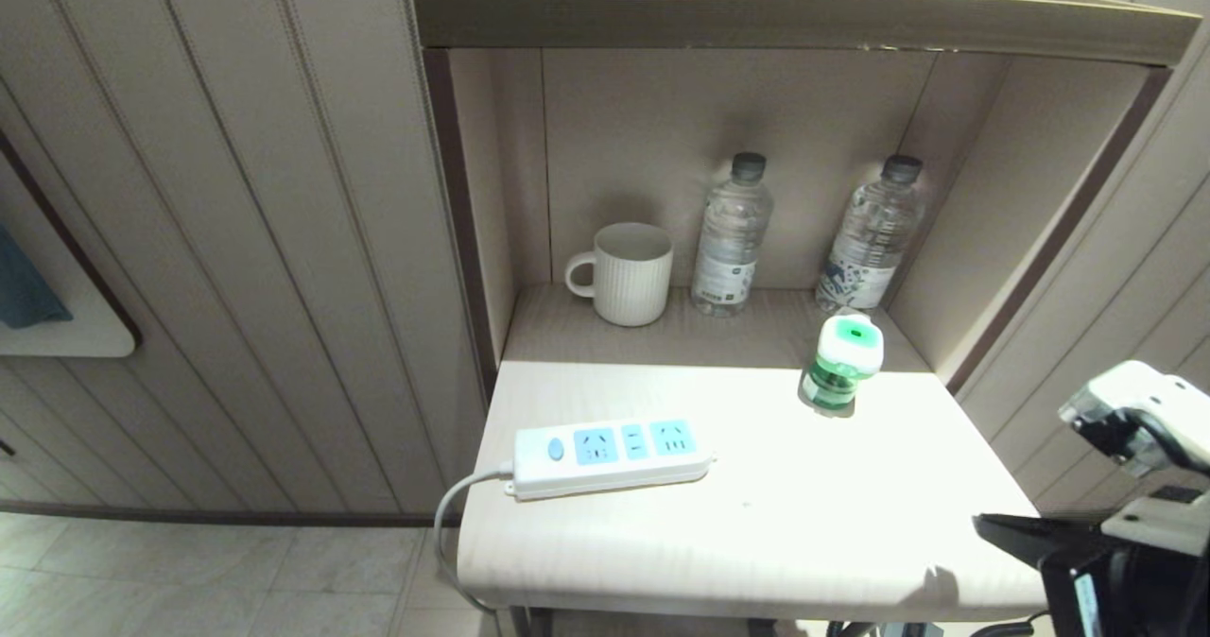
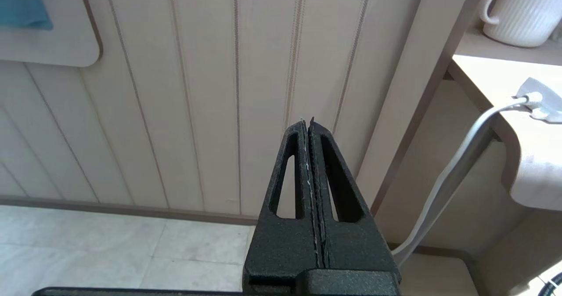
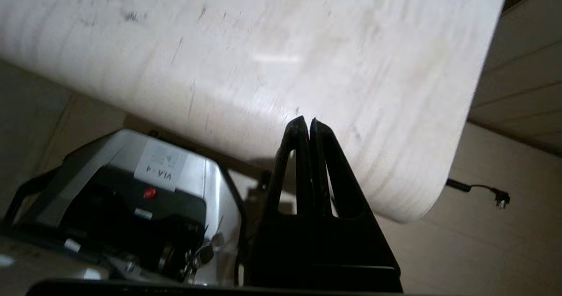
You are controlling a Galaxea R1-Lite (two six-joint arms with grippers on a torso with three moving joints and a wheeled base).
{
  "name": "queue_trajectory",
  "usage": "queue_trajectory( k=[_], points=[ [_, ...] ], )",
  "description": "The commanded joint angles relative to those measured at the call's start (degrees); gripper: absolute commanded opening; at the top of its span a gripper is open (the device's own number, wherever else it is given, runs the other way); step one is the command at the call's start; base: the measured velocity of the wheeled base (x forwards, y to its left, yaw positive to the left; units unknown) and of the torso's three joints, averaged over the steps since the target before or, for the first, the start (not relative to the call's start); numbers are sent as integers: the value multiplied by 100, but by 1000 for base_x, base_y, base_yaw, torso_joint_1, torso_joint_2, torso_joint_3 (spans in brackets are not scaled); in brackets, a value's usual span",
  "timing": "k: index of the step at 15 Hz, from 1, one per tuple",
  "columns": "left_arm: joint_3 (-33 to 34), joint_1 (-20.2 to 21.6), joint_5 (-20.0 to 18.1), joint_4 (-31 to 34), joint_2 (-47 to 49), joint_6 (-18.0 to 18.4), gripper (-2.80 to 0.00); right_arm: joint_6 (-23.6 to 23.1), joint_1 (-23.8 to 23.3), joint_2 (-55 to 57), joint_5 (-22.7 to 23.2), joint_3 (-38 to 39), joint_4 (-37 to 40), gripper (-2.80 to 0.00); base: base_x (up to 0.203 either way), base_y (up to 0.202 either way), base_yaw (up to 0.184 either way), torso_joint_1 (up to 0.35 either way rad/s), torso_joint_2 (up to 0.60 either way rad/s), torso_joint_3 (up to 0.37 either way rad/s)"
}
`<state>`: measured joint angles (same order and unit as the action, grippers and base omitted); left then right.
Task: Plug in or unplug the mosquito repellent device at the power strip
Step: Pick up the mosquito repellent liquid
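The mosquito repellent device [image 1: 841, 363], white-and-green on top with a green bottle below, stands by itself at the table's back right, apart from the power strip. The power strip [image 1: 610, 457] lies flat at the front left with nothing plugged into its blue sockets. Its white cord [image 1: 452, 524] hangs over the left edge. My right gripper [image 1: 983, 524] is shut and empty, low beside the table's front right corner; its wrist view has its fingertips over the table's rounded edge. My left gripper [image 2: 307, 121] is shut and empty, parked left of the table, where the strip's end [image 2: 540, 105] shows.
A white ribbed mug [image 1: 629, 273] and two clear water bottles [image 1: 730, 235] [image 1: 874, 235] stand at the back of the alcove under a shelf [image 1: 794, 23]. Side walls close the alcove in. The table [image 1: 756, 542] has bare surface at front right. My base [image 3: 131, 199] sits under its edge.
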<state>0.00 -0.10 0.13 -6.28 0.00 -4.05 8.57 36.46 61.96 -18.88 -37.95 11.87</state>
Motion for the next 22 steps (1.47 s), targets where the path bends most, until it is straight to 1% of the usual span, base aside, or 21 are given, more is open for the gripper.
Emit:
queue_trajectory(
  k=[1,3,4,5,6,7,13,14,15,16,17,18,20,22],
  points=[
    [0,1,4,4,9,-8,-280,-50,88,190,-1023,389,-1434,-280,0,0,0,0,0,0],
    [0,1,4,4,9,-3,-280,-190,193,810,-2009,775,-3064,-280,0,0,0,0,0,0],
    [0,1,4,-1,4,-4,-280,-318,259,1110,-2359,953,-3809,-280,0,0,0,0,0,0],
    [0,1,4,4,9,-8,-280,-457,302,1353,-2605,1090,-4358,-280,0,0,0,0,0,0],
    [0,-4,4,-2,4,-8,-280,-571,322,1547,-2727,1158,-4741,-280,0,0,0,0,0,0],
    [0,1,4,3,0,-8,-280,-626,334,1642,-2819,1169,-4905,0,0,0,0,0,0,0],
    [0,1,4,-5,8,-7,-280,-636,335,1846,-2884,787,-4834,0,0,0,0,0,0,0],
    [0,1,4,-3,9,0,-280,-610,335,1855,-2887,639,-4799,0,0,0,0,0,0,0],
    [0,1,4,4,9,-6,-280,-551,331,1872,-2900,386,-4578,0,0,0,0,0,0,0],
    [0,1,4,4,9,0,-280,-345,321,1890,-2975,142,-4177,0,0,0,0,0,0,0],
    [0,1,4,3,9,-8,-280,32,299,1937,-3152,-90,-3806,0,0,0,0,0,0,0],
    [0,1,4,-5,9,-8,-280,337,290,2055,-3294,-228,-3598,0,0,0,0,0,0,0],
    [0,1,4,4,9,-8,-280,649,283,2209,-3373,-274,-3569,0,0,0,0,0,0,0],
    [0,1,4,4,9,0,-280,842,274,2274,-3510,-333,-3569,0,0,0,0,0,0,0]
  ],
)
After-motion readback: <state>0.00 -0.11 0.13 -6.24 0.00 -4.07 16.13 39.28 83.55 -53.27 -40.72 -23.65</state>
